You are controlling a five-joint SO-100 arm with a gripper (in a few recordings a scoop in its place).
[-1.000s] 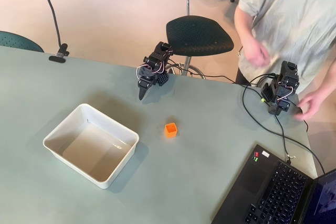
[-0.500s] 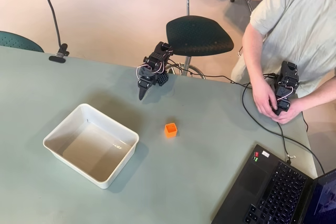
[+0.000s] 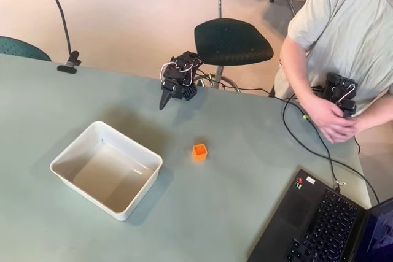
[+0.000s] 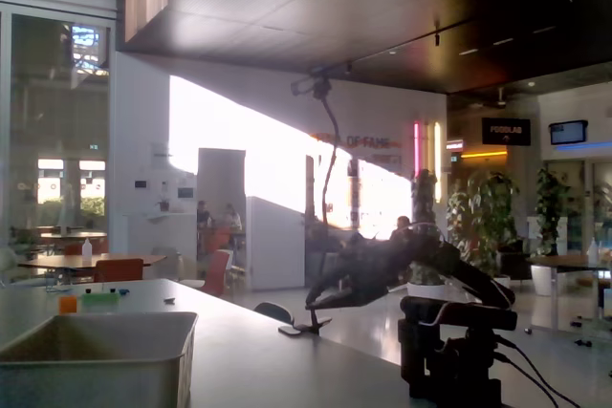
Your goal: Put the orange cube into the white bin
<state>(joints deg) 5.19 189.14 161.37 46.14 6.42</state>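
Overhead view: the orange cube (image 3: pixel 199 152) sits alone on the grey-green counter (image 3: pixel 245 170), just to the right of the white bin (image 3: pixel 105 169) but not touching it, with its open, hollow-looking top face upward. The tool (image 3: pixel 163 100) hangs near the far edge of the counter, well apart from the cube, its dark fingers drawn to a single point and holding nothing; it appears clenched, though the tip is small here and a narrow gap cannot be ruled out. The bin holds nothing and its glossy floor reflects the room lights. A laptop (image 3: pixel 319 225) lies at the lower right, and a person (image 3: pixel 344 35) stands beyond the counter's far edge at the upper right. Judged from its size and thin walls, the cube is probably very light and rigid, with smooth plastic faces that may slip; two opposite outer side walls, taken low and squarely, offer the surest hold, since a corner pinch could make it skitter away. Fixed view: seen low across the counter and strongly backlit, the arm is a dark silhouette with the tool (image 4: pixel 320 293) pointing left above the surface. The bin (image 4: pixel 96 355) fills the lower left, and the small orange spot beyond its far rim is not the cube.
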